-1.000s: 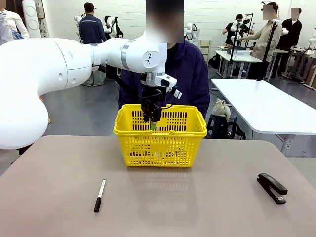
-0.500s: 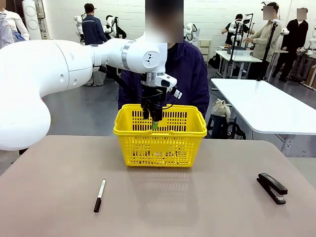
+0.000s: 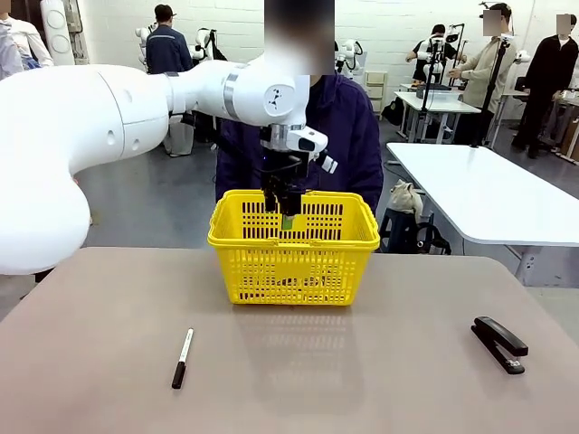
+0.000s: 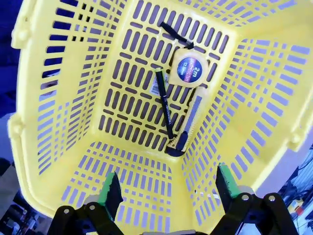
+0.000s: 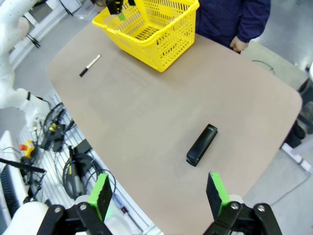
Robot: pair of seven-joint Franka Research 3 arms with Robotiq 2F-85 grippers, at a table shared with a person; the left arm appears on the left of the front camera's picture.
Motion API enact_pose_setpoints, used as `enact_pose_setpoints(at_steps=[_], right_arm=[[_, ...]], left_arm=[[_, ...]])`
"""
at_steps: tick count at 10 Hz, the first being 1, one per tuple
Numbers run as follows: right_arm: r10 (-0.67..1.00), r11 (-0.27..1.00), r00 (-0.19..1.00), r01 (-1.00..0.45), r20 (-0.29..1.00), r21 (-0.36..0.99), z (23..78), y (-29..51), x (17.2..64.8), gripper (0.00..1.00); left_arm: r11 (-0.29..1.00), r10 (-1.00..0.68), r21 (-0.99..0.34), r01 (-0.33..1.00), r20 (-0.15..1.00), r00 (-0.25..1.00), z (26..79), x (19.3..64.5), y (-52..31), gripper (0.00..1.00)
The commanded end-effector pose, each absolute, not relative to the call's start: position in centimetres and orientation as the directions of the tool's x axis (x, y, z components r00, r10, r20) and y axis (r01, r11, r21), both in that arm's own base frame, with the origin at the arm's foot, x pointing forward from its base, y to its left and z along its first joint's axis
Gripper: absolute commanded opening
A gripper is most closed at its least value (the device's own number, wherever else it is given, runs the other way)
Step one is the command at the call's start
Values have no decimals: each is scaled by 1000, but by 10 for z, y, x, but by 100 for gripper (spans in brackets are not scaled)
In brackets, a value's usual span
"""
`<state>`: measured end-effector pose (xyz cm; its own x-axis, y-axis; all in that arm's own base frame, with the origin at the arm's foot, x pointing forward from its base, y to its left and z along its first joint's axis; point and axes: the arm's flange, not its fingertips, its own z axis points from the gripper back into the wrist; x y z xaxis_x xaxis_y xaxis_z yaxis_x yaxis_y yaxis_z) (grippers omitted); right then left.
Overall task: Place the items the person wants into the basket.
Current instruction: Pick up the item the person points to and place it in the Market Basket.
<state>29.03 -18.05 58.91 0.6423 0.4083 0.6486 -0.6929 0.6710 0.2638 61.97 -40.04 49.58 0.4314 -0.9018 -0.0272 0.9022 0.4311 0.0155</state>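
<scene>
The yellow basket (image 3: 294, 264) stands at the table's far middle, in front of the person (image 3: 348, 136). My left gripper (image 3: 285, 210) hangs open just above the basket's opening, fingers pointing down, nothing between them. In the left wrist view the green pads (image 4: 110, 192) stand wide apart over the basket (image 4: 58, 98). On its floor lie the tape measure (image 4: 190, 70), the black pen (image 4: 164, 104) and the utility knife (image 4: 189, 128), close together. My right gripper (image 5: 159, 193) is open and empty, high above the table's near right side.
A white marker with a black cap (image 3: 183, 358) lies on the near left of the table. A black stapler (image 3: 498, 344) lies near the right edge. The right wrist view shows the stapler (image 5: 201, 144), the marker (image 5: 90, 65) and the basket (image 5: 166, 34).
My left gripper has risen a little out of the basket, and its arm has lifted with it. The marker, stapler and basket have not moved.
</scene>
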Motion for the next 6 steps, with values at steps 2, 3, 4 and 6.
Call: enact_pose_setpoints(at_steps=[2, 3, 4, 6], right_arm=[[400, 652, 620, -710, 675, 265, 588, -181, 291, 100], [400, 652, 620, -710, 675, 265, 588, -181, 291, 100], [400, 652, 620, -710, 675, 265, 588, -181, 291, 100], [400, 652, 620, -710, 675, 265, 588, -181, 291, 100]], left_arm=[[404, -914, 80, 911, 74, 398, 551, 553, -380, 100], [393, -918, 105, 913, 102, 383, 567, 534, -366, 100], [389, -919, 119, 913, 122, 376, 575, 521, -356, 100], [399, -914, 125, 908, 136, 383, 574, 500, -336, 100]])
